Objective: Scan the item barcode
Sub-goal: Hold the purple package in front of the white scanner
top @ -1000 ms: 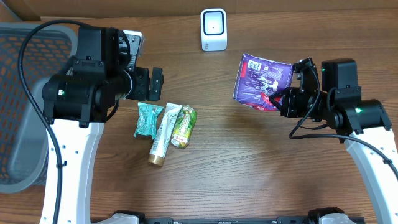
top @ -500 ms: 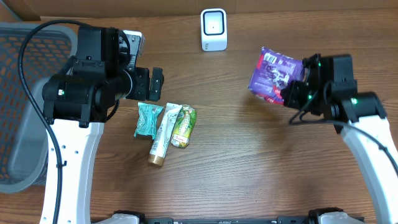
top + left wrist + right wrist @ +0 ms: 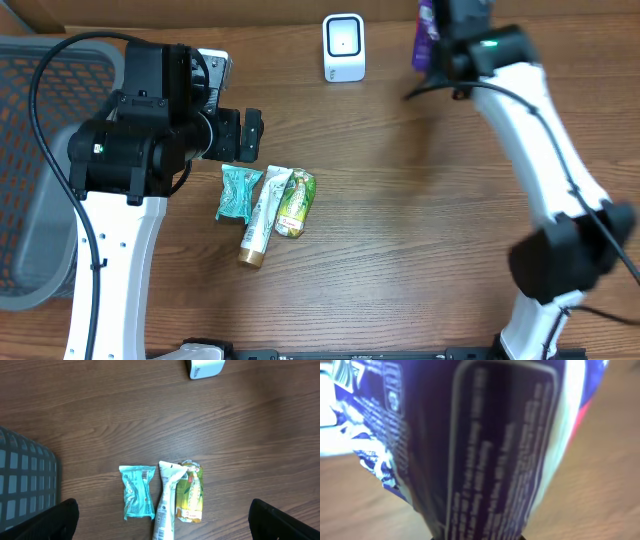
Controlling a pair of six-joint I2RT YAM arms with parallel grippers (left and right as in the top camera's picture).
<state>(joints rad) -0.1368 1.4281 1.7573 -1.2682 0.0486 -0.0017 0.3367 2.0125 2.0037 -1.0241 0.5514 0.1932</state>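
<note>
Overhead: the right claw [image 3: 443,38] is clamping the purple packet [image 3: 425,28] at the far edge of the bench [image 3: 400,250]. The packet is showing edge-on at the claw's left side. The white scanner [image 3: 343,47] is standing further out on that same side, near the packet but apart from it. The left claw [image 3: 250,136] is hanging with its jaws wide apart, holding nothing. A teal packet [image 3: 238,192], a white tube [image 3: 258,218] and a green pouch [image 3: 296,202] are lying just under it, toward the robot. The grey basket [image 3: 30,180] is sitting off to its left.

Left wrist: those three items are lying side by side between the spread fingers [image 3: 50,520], with the scanner far ahead of them.

Right wrist: the packet is filling the view straight ahead of the claw. Its small print is blurring, and no barcode is readable here.

The step in hand appears to be presenting the packet. Doing it well likely means turning the wrist until the barcode panel is facing the scanner's window flat. The packet should be held steady and unwrinkled in front of the window rather than beside it.
</note>
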